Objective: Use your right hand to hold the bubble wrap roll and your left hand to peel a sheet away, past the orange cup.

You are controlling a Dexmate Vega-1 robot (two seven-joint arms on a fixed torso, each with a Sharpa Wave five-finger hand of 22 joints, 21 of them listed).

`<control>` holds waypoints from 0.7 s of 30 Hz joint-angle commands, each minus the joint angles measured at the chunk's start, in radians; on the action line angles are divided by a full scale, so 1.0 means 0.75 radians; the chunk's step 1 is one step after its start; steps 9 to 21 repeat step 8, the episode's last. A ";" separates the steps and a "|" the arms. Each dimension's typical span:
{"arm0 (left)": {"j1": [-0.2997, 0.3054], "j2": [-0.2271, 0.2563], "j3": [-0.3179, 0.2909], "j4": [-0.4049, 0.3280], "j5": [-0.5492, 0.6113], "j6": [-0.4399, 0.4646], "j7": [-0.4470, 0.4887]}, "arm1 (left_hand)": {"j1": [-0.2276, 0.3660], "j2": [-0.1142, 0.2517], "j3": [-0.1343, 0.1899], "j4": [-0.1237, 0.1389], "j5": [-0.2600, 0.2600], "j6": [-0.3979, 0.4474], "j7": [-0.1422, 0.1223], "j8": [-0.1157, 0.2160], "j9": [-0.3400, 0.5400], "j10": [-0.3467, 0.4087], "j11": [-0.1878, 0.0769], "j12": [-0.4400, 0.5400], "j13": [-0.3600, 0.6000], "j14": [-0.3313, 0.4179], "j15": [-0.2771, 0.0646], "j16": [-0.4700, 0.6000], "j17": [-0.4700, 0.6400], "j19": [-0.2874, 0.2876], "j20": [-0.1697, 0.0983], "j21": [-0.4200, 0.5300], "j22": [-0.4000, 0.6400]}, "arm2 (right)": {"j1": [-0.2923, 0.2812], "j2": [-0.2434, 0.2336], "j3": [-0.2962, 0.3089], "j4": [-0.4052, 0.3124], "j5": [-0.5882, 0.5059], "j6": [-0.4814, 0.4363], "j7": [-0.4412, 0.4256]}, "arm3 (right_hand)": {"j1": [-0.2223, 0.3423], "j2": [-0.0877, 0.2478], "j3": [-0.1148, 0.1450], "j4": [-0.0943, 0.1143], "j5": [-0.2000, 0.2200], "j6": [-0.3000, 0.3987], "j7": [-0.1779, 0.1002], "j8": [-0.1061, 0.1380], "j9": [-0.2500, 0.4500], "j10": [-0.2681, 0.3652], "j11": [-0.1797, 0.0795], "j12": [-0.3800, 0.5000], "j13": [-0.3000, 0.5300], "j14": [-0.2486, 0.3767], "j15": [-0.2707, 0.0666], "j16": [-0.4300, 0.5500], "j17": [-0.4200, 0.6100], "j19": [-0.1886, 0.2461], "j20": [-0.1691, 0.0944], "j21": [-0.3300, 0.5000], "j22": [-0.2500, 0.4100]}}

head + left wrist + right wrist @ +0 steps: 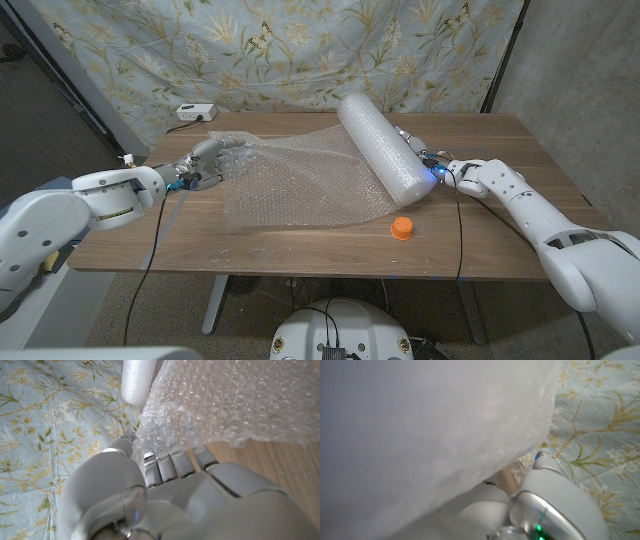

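Observation:
A thick white bubble wrap roll (385, 148) lies slantwise on the table's right half, and my right hand (428, 162) presses against its right side near the front end. A clear sheet (295, 180) is unrolled from it toward the left across the table middle. My left hand (205, 165) grips the sheet's far left edge; the left wrist view shows the fingers (170, 462) tucked under the bubbled sheet (230, 400), with the roll (140, 380) beyond. The orange cup (402, 228) stands near the front edge, just in front of the roll's end. The roll (420, 435) looms close in the right wrist view.
The wooden table (500, 240) has bare wood at its front and right. A small white box (195, 111) sits at the back left corner. A floral cloth (300, 50) hangs behind the table.

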 commanded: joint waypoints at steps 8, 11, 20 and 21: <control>0.022 -0.029 -0.034 0.074 0.087 0.000 -0.183 | -0.034 -0.004 -0.003 0.001 0.003 -0.060 0.005 0.010 -0.007 -0.051 0.027 -0.056 -0.025 -0.042 0.027 -0.016 -0.009 -0.017 0.011 -0.010 0.003 | 0.006 0.020 -0.006 0.030 -0.007 0.017 -0.009 | -0.007 0.004 0.004 -0.006 -0.004 0.006 0.013 0.001 0.002 0.008 0.003 -0.004 0.008 0.002 -0.012 -0.001 0.003 0.003 0.002 0.000 0.002; 0.022 -0.029 -0.034 0.074 0.087 0.000 -0.183 | -0.034 -0.004 -0.003 0.001 0.003 -0.060 0.005 0.010 -0.007 -0.051 0.027 -0.056 -0.025 -0.042 0.027 -0.016 -0.009 -0.017 0.011 -0.010 0.003 | 0.006 0.020 -0.006 0.030 -0.007 0.017 -0.009 | -0.007 0.004 0.004 -0.006 -0.004 0.006 0.013 0.001 0.002 0.008 0.003 -0.004 0.008 0.002 -0.012 -0.001 0.003 0.003 0.002 0.000 0.002; 0.022 -0.029 -0.034 0.074 0.087 0.000 -0.183 | -0.034 -0.004 -0.003 0.001 0.003 -0.060 0.005 0.010 -0.007 -0.051 0.027 -0.056 -0.025 -0.042 0.027 -0.016 -0.009 -0.017 0.011 -0.010 0.003 | 0.006 0.020 -0.006 0.030 -0.007 0.017 -0.009 | -0.007 0.004 0.004 -0.006 -0.004 0.006 0.013 0.001 0.002 0.008 0.003 -0.004 0.008 0.002 -0.012 -0.001 0.003 0.003 0.002 0.000 0.002; 0.022 -0.029 -0.034 0.074 0.087 0.000 -0.183 | -0.034 -0.004 -0.003 0.001 0.003 -0.060 0.005 0.010 -0.007 -0.051 0.027 -0.056 -0.025 -0.042 0.027 -0.016 -0.009 -0.017 0.011 -0.010 0.003 | 0.006 0.020 -0.006 0.030 -0.007 0.017 -0.009 | -0.007 0.004 0.004 -0.006 -0.004 0.006 0.013 0.001 0.002 0.008 0.003 -0.004 0.008 0.002 -0.012 -0.001 0.003 0.003 0.002 0.000 0.002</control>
